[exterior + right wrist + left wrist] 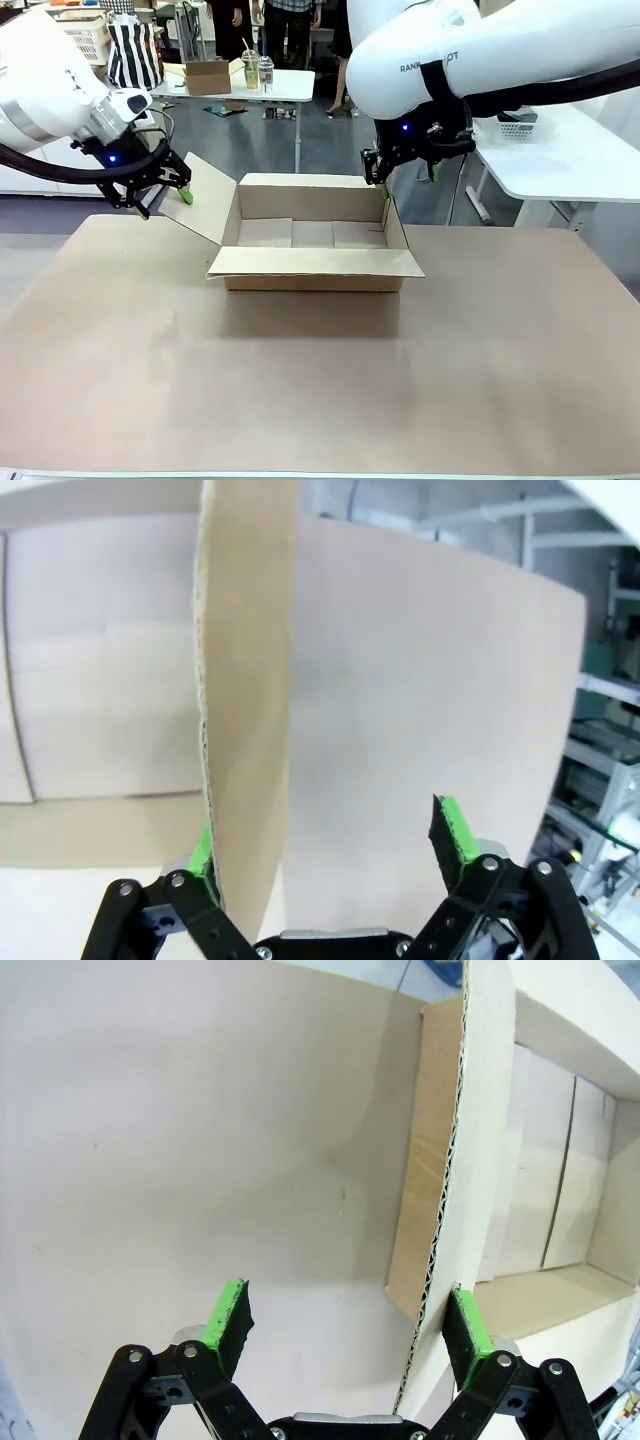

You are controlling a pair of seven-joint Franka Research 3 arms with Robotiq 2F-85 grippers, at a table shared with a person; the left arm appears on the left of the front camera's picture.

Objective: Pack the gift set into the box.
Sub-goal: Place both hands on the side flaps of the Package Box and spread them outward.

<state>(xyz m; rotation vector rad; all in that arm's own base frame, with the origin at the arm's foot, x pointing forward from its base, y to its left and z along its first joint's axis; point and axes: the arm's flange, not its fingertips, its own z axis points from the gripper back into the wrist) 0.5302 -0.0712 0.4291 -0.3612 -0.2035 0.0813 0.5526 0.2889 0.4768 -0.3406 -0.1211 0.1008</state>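
Front camera: fixed on my side of the table [300, 400], facing across it toward the far room. I get the box [315, 283] mid-frame at middling range, with both arms entering from the upper corners. Left wrist camera: looks along the left gripper [348, 1295], whose fingers rise from the bottom edge. It sits very near, aimed down at the tabletop, with the left flap [445, 1210] edge-on right of centre and the box's inside along the right of the frame. Right wrist camera: looks along the right gripper [325, 825], equally near, with the right flap [245, 730] edge-on left of centre and the box's inside at frame left. All three views share the box's open interior, and the front view takes in both flaps.
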